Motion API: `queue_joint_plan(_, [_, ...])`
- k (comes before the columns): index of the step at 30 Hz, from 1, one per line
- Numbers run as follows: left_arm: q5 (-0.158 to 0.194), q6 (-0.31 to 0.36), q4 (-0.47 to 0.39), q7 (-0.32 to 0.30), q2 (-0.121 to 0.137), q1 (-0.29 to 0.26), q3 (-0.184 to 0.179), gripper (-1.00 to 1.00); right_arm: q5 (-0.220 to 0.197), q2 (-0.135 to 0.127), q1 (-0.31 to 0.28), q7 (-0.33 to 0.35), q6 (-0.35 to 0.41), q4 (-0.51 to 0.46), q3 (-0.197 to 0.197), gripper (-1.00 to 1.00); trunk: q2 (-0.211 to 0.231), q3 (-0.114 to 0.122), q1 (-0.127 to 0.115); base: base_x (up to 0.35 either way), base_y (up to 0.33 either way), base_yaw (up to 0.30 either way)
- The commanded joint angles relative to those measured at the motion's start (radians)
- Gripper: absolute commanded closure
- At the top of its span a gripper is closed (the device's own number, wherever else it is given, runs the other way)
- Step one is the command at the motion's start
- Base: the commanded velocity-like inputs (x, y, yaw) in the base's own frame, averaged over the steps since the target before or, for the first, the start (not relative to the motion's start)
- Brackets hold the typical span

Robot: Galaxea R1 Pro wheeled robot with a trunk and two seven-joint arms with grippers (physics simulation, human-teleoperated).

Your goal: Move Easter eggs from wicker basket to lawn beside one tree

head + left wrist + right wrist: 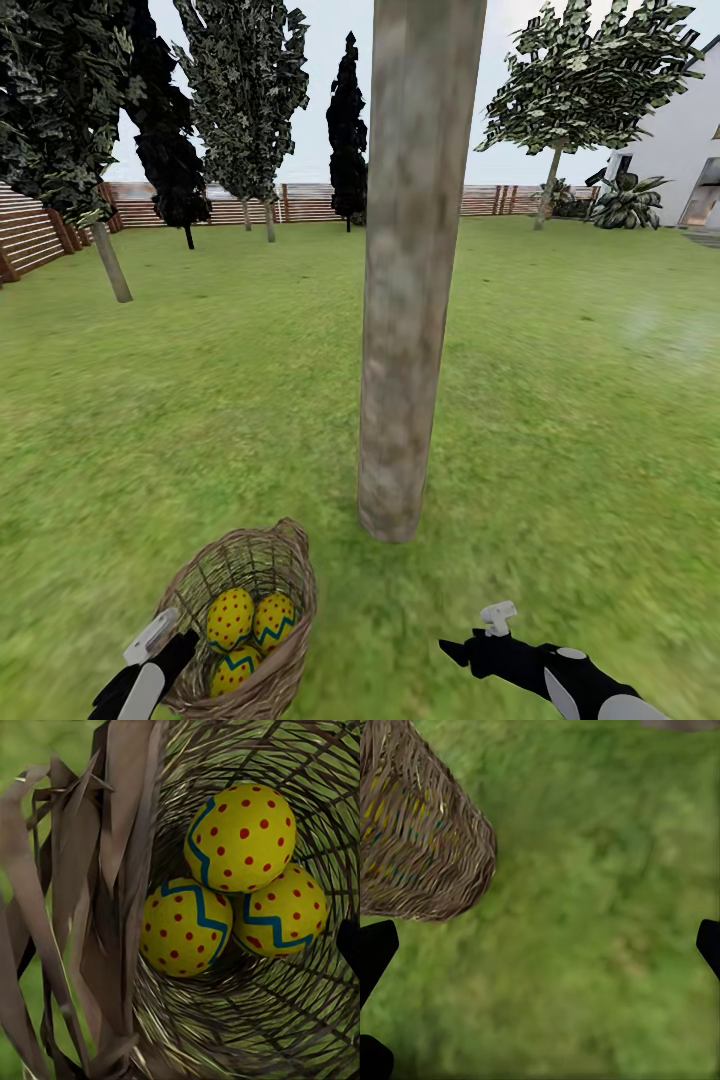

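The left gripper (165, 640), state unclear, sits at the rim of the wicker basket (285, 570) at lower left, which holds three Easter eggs (241, 836). The right gripper (460, 650), fingers spread and empty, hovers over the lawn (560, 420) at lower right. The tree (410, 300) rises just beyond the basket.

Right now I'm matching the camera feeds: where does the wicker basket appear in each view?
Head view: wicker basket bottom left, before the tree.
Left wrist view: its inside wall, around three eggs.
Right wrist view: its outside, on lawn.
Shared landmark: the yellow eggs.
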Motion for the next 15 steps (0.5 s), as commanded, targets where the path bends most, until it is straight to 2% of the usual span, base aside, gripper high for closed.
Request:
queue_joint_plan(1, [0.011, 0.004, -0.002, 0.005, 0.0, 0.0, 0.0, -1.0, 0.011, 0.0, -0.001, 0.003, -0.006, 0.001, -0.007, -1.0, 0.0, -0.001, 0.0, 0.0, 0.0, 0.0])
queue_joint_plan(9, [0.011, 0.007, -0.017, 0.005, 0.002, 0.0, 0.0, -1.0, 0.011, -0.003, -0.001, 0.003, -0.006, -0.001, -0.007, -1.0, 0.0, -0.001, 0.0, 0.0, 0.0, 0.0])
queue_joint_plan(11, [0.011, 0.007, -0.017, 0.005, 0.003, 0.001, 0.0, -1.0, 0.011, -0.003, -0.001, 0.003, -0.006, 0.0, -0.007, -1.0, 0.014, 0.005, -0.008, 0.0, 0.0, 0.0])
queue_joint_plan(13, [0.012, 0.007, -0.016, 0.005, 0.019, 0.0, 0.0, -1.0, 0.011, -0.002, -0.001, 0.003, -0.006, 0.001, -0.007, -1.0, 0.028, 0.012, -0.015, 0.0, 0.0, 0.0])
queue_joint_plan(15, [0.012, 0.008, -0.016, 0.005, 0.022, 0.0, -0.001, -1.0, 0.011, -0.002, -0.001, 0.003, -0.006, 0.001, -0.007, -1.0, 0.042, 0.018, -0.023, 0.0, 0.0, 0.0])
